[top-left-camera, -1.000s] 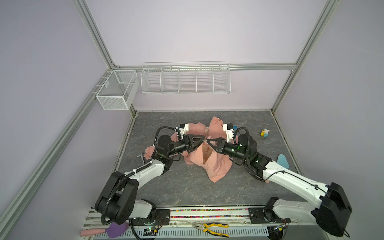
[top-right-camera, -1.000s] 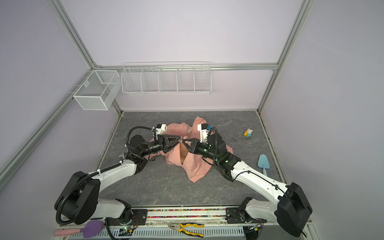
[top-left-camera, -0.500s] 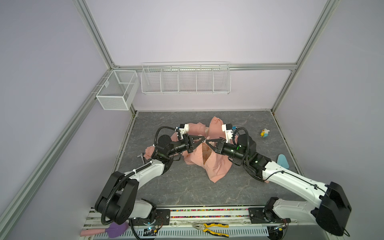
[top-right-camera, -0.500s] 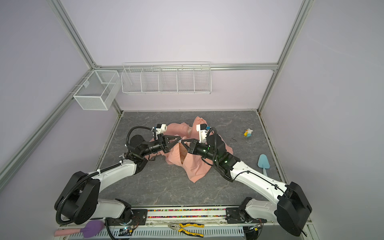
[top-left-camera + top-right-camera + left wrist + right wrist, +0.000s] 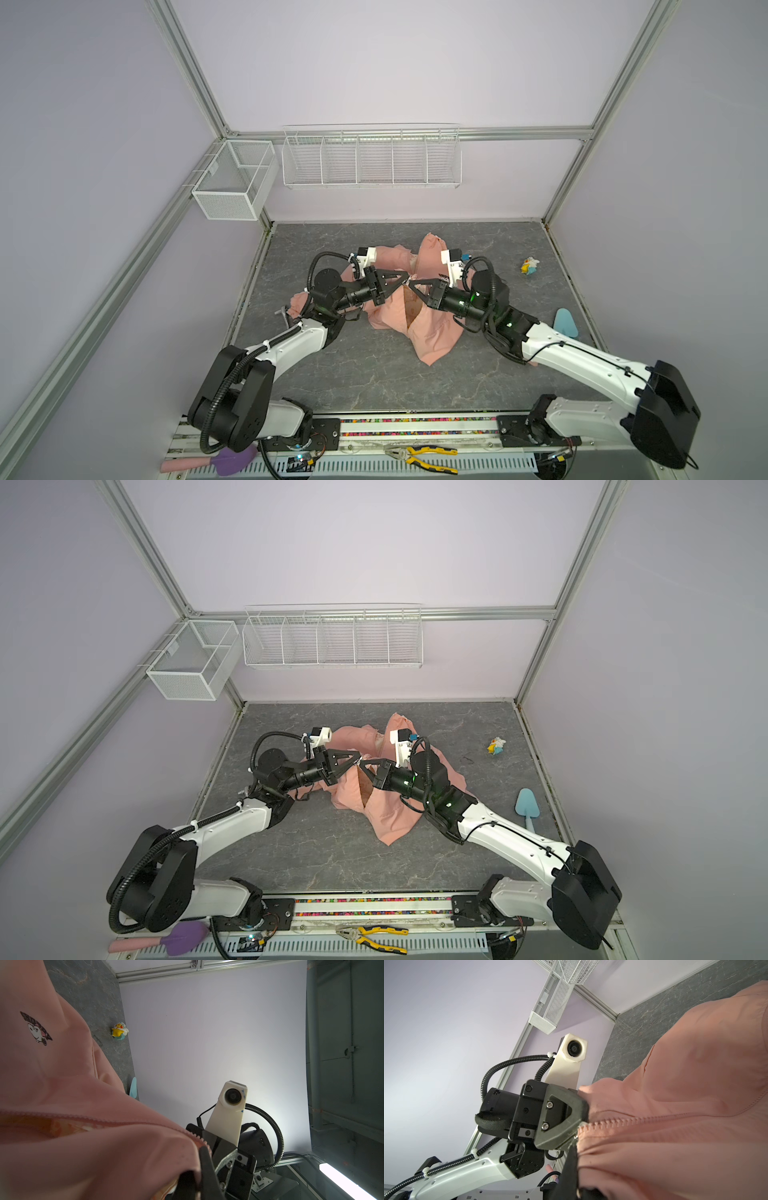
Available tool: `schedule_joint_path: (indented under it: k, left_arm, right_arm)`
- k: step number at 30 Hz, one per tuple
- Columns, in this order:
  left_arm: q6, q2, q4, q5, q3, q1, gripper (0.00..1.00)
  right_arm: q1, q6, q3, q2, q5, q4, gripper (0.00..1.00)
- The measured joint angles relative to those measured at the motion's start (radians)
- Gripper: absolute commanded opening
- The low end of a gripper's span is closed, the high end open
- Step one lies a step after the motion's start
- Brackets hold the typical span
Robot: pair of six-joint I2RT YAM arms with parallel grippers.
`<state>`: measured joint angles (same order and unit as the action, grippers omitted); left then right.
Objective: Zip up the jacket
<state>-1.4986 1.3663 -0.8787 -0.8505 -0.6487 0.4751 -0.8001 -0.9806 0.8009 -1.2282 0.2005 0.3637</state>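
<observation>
salmon-pink jacket (image 5: pixel 434 336) lies crumpled mid-counter (image 5: pixel 374 382), its front parted, with lining showing beside the bare zipper teeth (image 5: pixel 116 1121). left end effector (image 5: pixel 402 281) and right end effector (image 5: pixel 412 285) meet tip to tip, each clamped shut on a front edge. nothing looks zipped yet; joining both sides and pulling the slider remain.

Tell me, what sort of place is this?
Probably a robotics lab test cell: plain walls in an aluminium frame, a left arm and right arm handling a jacket, and pliers lying out front.
</observation>
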Motion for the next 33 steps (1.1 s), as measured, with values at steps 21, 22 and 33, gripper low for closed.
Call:
schedule_joint_path:
  k: [21, 22, 33]
  left_arm:
    - [0.018, -0.033, 0.069, -0.017, 0.0, -0.028, 0.0]
    - [0.018, -0.033, 0.07, -0.016, 0.0, -0.03, 0.0]
    - [0.018, -0.033, 0.069, -0.004, 0.0, -0.038, 0.0]
  right_arm:
    - [-0.036, -0.04, -0.035, -0.06, -0.043, 0.138, 0.06]
    - [-0.038, -0.042, -0.035, -0.065, -0.047, 0.146, 0.06]
    - [-0.049, -0.078, -0.035, -0.099, -0.066, 0.207, 0.06]
